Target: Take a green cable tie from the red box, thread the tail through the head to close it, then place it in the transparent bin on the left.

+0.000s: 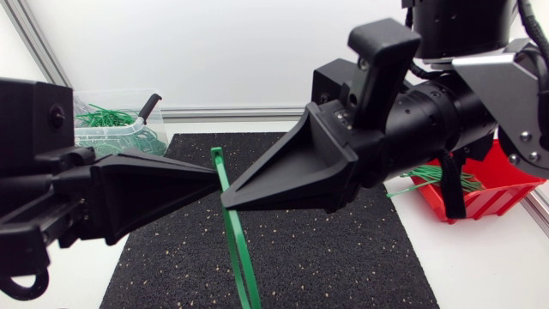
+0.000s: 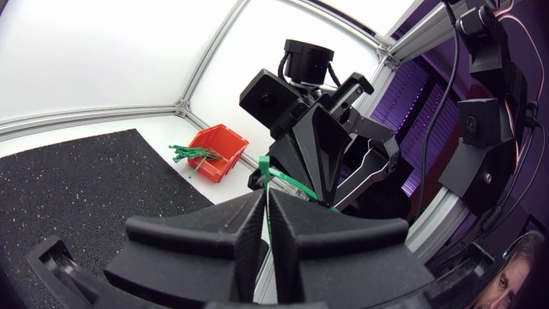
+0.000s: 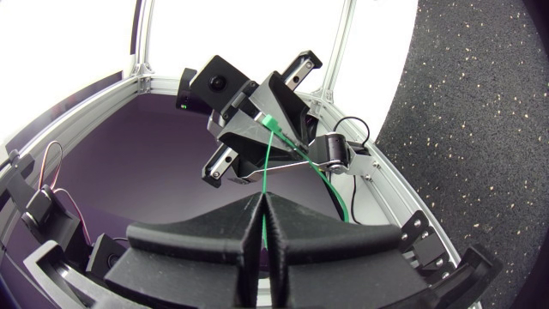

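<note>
Head view: the left gripper (image 1: 213,178) enters from the left edge and the right gripper (image 1: 230,202) from the right, and their tips meet just left of centre, above the black mat (image 1: 326,257). Each is closed on the same green cable tie (image 1: 237,245), a two-handed hold that probably steadies the strap so the tail can be aligned with the head. The tie's long axis runs steeply from a small blocky end, apparently the head, just above the fingertips, down and slightly rightward to the bottom edge. The transparent bin (image 1: 101,142) sits at upper left and the red box (image 1: 491,202) at right, both holding more green ties. Left wrist view: the left gripper's (image 2: 264,211) fingers are pressed nearly together on the cable tie (image 2: 273,174), which rises ahead into the right gripper (image 2: 290,168); the red box (image 2: 225,141) lies beyond, on the table. Right wrist view: the right gripper (image 3: 262,215) pinches the cable tie (image 3: 266,163) in a narrow gap, and the strap runs straight ahead to the left gripper (image 3: 268,120). Beyond it a green arc curves away — whether the loop is closed cannot be told.
</note>
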Controlling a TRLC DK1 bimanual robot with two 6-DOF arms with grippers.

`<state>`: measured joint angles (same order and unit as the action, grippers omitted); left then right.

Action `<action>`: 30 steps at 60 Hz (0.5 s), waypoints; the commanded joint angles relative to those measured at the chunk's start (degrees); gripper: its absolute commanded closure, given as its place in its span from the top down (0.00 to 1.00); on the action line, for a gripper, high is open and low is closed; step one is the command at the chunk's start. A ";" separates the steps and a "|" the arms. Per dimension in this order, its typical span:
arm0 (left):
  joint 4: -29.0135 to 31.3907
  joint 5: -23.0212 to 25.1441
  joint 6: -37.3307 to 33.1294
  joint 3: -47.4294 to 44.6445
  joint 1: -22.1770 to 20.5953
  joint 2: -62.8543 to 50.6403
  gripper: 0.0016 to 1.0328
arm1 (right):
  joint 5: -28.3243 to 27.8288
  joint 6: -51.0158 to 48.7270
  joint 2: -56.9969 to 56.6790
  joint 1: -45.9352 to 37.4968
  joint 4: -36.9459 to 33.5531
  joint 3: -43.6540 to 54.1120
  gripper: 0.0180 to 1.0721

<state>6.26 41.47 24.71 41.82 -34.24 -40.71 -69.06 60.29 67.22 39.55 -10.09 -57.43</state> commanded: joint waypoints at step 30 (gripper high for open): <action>-0.55 -0.25 2.27 -1.04 0.75 -1.57 0.03 | -0.29 1.67 -1.04 0.26 0.16 1.35 0.05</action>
<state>6.55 41.45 25.54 41.82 -34.13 -41.56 -69.21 60.29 66.94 39.31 -10.11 -57.32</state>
